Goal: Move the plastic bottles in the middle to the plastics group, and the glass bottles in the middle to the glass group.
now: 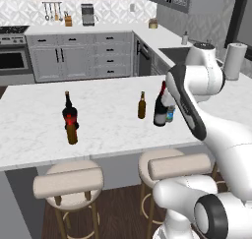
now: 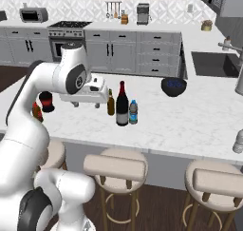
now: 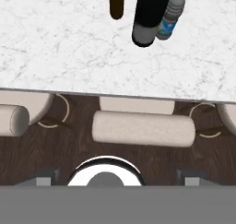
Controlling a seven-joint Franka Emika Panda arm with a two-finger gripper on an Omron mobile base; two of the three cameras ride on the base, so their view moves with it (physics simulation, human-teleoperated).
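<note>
Hand [image 2: 85,103] wide, apart from wine bottle [image 2: 122,104]

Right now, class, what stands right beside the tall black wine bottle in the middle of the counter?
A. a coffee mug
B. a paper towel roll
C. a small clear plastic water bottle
C: the small plastic bottle stands close beside the wine bottle.

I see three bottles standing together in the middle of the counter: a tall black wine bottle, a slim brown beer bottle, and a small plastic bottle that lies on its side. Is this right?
Not quite. The small plastic bottle stands upright beside the tall black wine bottle, as the right base view shows. The rest holds: the slim brown beer bottle stands with them in the middle of the counter.
</note>
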